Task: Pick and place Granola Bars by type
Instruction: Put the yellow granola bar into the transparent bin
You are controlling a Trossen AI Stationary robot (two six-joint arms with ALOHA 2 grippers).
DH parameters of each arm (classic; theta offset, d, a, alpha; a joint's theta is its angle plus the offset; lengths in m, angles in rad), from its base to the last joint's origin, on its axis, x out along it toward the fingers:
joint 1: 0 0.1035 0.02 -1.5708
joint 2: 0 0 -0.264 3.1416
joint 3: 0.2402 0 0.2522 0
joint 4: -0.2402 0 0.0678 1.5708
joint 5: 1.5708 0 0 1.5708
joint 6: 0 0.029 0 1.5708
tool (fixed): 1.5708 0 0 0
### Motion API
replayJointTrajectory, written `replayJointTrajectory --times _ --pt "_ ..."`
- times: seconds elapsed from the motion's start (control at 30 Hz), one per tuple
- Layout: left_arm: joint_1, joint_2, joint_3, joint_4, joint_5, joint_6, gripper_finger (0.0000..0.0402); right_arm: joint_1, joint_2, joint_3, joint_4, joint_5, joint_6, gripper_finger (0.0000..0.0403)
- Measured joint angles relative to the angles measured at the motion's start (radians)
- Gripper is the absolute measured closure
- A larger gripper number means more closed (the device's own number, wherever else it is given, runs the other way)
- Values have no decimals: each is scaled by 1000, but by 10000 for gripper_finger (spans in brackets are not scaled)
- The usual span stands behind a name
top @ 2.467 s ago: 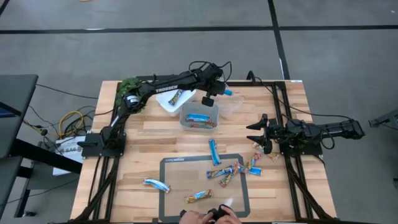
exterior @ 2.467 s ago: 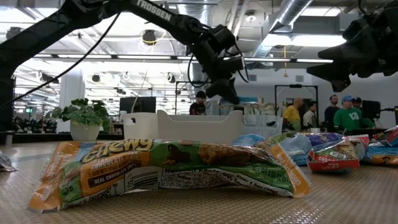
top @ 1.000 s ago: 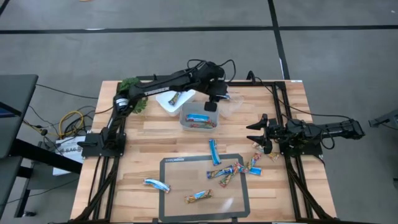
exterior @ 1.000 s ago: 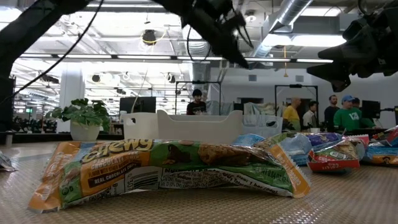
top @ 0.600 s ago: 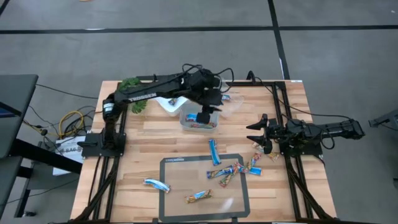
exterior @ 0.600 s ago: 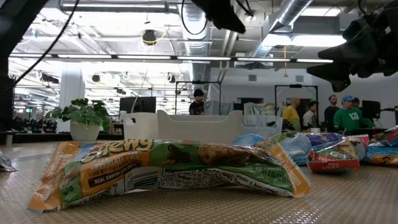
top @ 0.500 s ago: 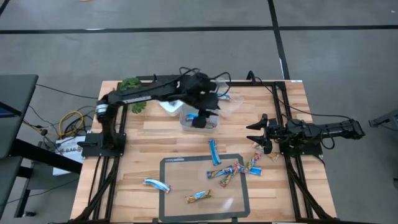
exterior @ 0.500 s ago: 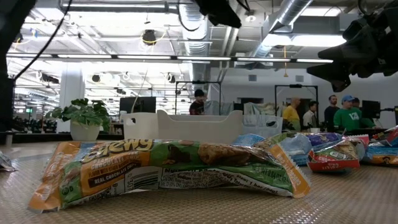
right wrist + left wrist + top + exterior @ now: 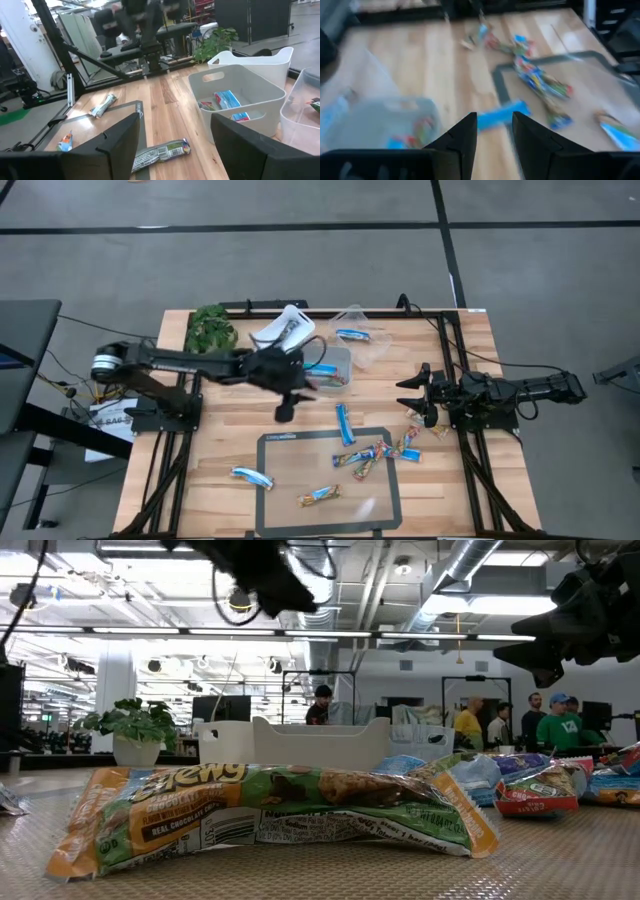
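Starting at the left side of the counter (image 9: 240, 440): a lone blue bar (image 9: 252, 476) is lying flat on the bare wood just outside the dark mat (image 9: 272, 510), well toward the front from the left hand (image 9: 287, 412). That left hand is hanging over the wood just in front of the grey tub (image 9: 336, 358), fingers slightly apart and nothing between them; its wrist view shows the gap empty. A second blue bar (image 9: 344, 424) is sitting just to its right, at the mat's back edge, and it looks the easiest one to go for.

Moving right, an orange-and-green bar (image 9: 318, 496) is resting on the mat, then a tangled cluster of mixed bars (image 9: 378, 452) is overlapping between the two hands. These will probably handle light and slightly squashy, with shiny wrappers that may slide or crinkle, so I'd judge a pinch across the narrow middle safest, not the flat sealed ends. In the cluster, one bar could drag its neighbours.

Behind the left hand, sorted bars are already sitting in the grey tub, the white tub (image 9: 283, 332) and the clear tub (image 9: 358, 338).

Far right, the right hand (image 9: 408, 396) is waiting with fingers wide apart, holding nothing.
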Motion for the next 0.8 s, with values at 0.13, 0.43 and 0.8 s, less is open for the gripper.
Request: replayJointTrajectory --times 0.13,0.43,0.8 --pt "-59 -68 -103 -61 -4 -111 283 0 0 0 0 0 0 163" --pt "-275 -152 -290 -186 -52 -377 283 0 0 0 0 0 0 163" --pt "-568 -120 -314 -344 -111 -566 283 0 0 0 0 0 0 163"
